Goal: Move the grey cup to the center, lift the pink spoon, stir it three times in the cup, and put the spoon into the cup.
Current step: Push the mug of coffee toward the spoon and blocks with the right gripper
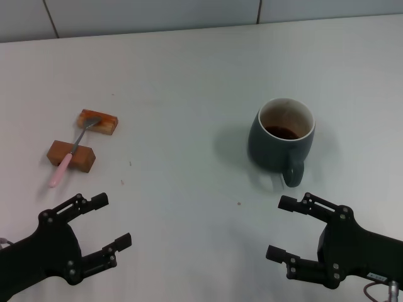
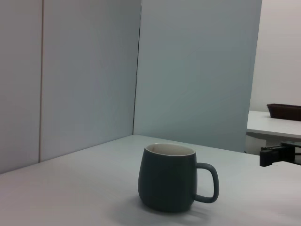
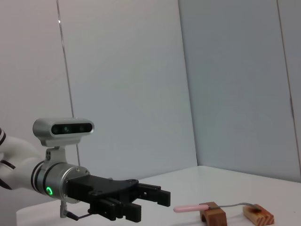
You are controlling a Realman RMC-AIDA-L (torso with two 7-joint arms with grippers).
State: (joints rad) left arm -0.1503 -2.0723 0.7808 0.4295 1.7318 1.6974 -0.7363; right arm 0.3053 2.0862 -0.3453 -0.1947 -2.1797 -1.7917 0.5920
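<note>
The grey cup (image 1: 281,138) stands upright on the right half of the white table, handle toward me, with dark brown liquid inside; it also shows in the left wrist view (image 2: 171,177). The pink spoon (image 1: 73,149) lies across two brown wooden blocks at the left, silver bowl on the far block, pink handle pointing toward me; it also shows in the right wrist view (image 3: 209,206). My left gripper (image 1: 112,223) is open and empty, near the front edge below the spoon. My right gripper (image 1: 277,229) is open and empty, just in front of the cup.
The two wooden blocks (image 1: 98,122) (image 1: 71,155) hold the spoon off the white table (image 1: 182,94). Grey panel walls stand behind the table. A dark tray (image 2: 284,111) sits on another table far off.
</note>
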